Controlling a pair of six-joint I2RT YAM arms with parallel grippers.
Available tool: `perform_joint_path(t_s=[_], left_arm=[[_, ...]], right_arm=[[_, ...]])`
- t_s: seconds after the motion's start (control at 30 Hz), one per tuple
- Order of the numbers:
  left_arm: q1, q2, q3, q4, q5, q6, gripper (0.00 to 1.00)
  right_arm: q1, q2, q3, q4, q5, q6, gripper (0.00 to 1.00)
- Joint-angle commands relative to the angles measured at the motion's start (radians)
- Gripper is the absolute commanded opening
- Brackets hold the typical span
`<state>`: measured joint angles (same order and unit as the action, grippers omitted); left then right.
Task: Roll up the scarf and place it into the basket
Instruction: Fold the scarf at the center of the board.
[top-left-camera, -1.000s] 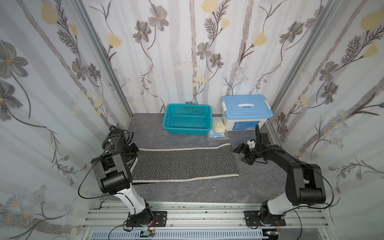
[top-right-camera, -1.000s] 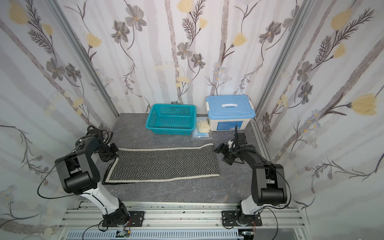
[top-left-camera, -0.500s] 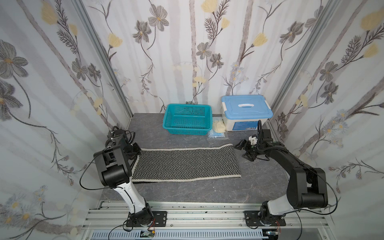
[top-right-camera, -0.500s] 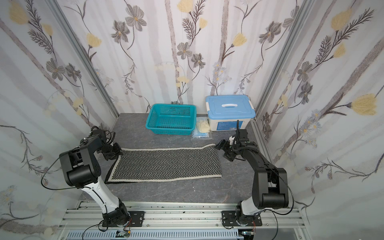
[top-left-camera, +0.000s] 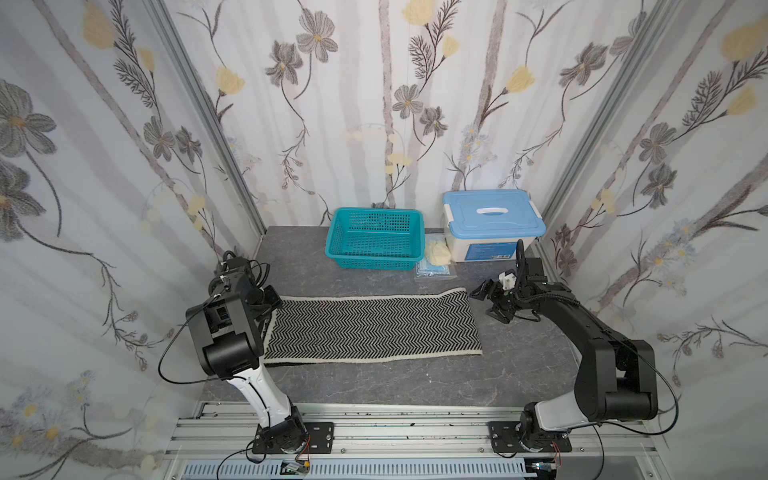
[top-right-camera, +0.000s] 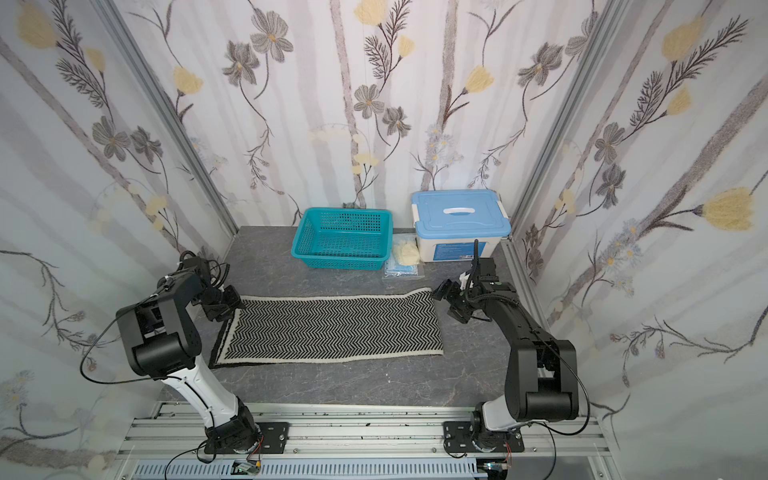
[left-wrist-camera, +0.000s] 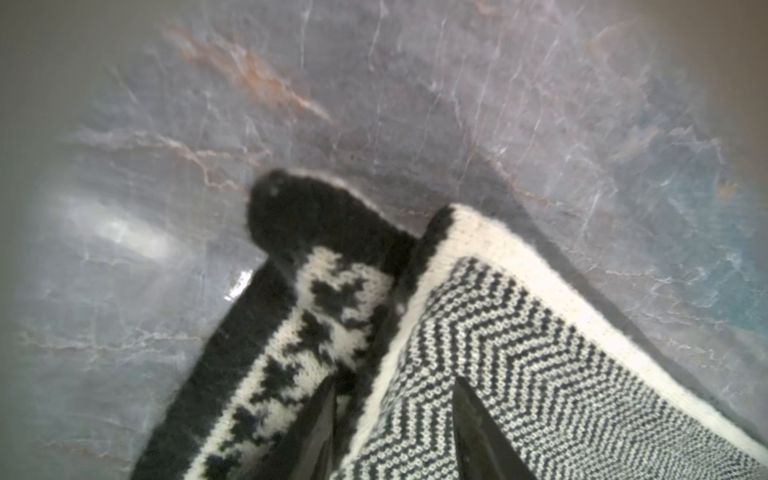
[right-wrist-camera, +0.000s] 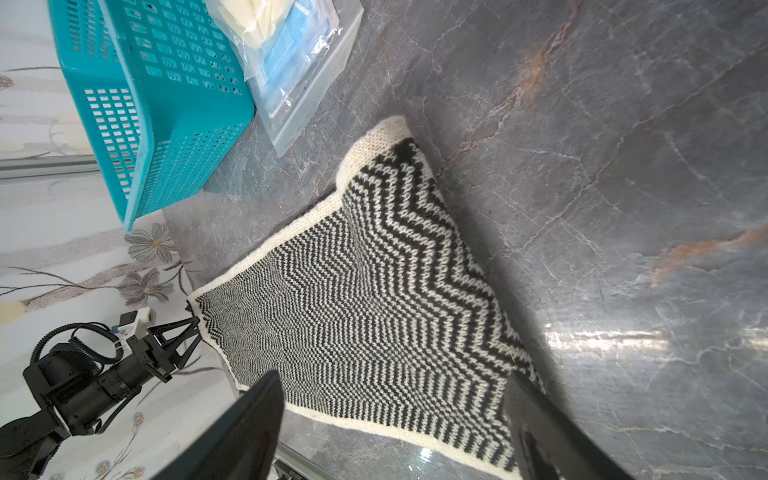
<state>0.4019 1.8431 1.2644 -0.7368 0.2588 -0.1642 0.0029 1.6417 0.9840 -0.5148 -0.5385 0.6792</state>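
Between the part-open jaws of my left gripper (left-wrist-camera: 395, 386) sits one end of the scarf (top-left-camera: 370, 328), flat, not rolled yet. My right gripper (top-left-camera: 486, 302), wide and empty, is just beside the other end; the basket (top-left-camera: 374, 261) beyond is empty.

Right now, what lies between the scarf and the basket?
Mostly bare tabletop, as both top views show. Only a clear plastic bag lies there, off the basket corner nearest the storage box, short of the scarf.
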Motion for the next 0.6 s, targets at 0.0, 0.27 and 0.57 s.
perform_joint_path(t_s=[0.0, 0.27, 0.57], left_arm=[[0.0, -0.013, -0.023, -0.012, 0.008, 0.017, 0.48], [0.001, 0.003, -0.029, 0.003, 0.005, 0.023, 0.39], [0.0, -0.056, -0.004, -0.046, 0.0, 0.018, 0.0]], right_arm=[[0.006, 0.006, -0.001, 0.024, 0.006, -0.01, 0.85], [0.009, 0.002, -0.012, 0.033, -0.005, -0.011, 0.85], [0.008, 0.009, -0.017, 0.051, -0.01, -0.004, 0.85]])
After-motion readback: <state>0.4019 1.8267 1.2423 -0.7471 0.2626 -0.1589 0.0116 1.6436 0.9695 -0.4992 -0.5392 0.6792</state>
